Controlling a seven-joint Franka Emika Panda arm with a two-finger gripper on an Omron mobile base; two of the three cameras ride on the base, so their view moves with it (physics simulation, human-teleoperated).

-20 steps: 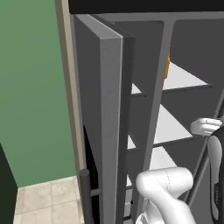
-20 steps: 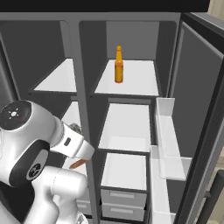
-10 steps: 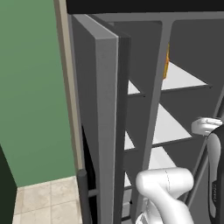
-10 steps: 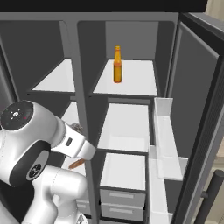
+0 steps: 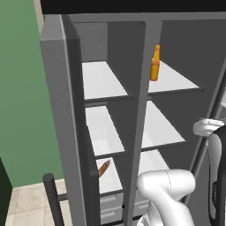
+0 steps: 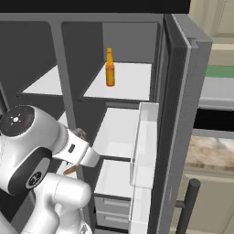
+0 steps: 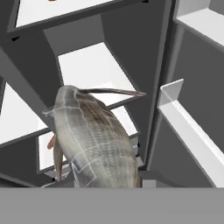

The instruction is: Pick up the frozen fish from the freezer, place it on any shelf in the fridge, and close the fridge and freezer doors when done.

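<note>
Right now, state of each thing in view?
fish: held in the pincer, out of the freezer, off any shelf
freezer door: open
fridge door: open
bottle: upright on the top fridge shelf
sausage: lying on a lower freezer shelf

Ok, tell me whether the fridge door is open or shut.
Open: the fridge door is swung wide, its door bin and the shelves exposed.

Two base cameras and a hand camera, all facing the open refrigerator.

The left base view looks forward and down from behind the arm, past the freezer door at 9 o'clock. The right base view looks from the other side, the fridge door at 3 o'clock. Both share the orange bottle near 12 o'clock. The hand view sits close behind the frozen fish, facing the shelves.
</note>
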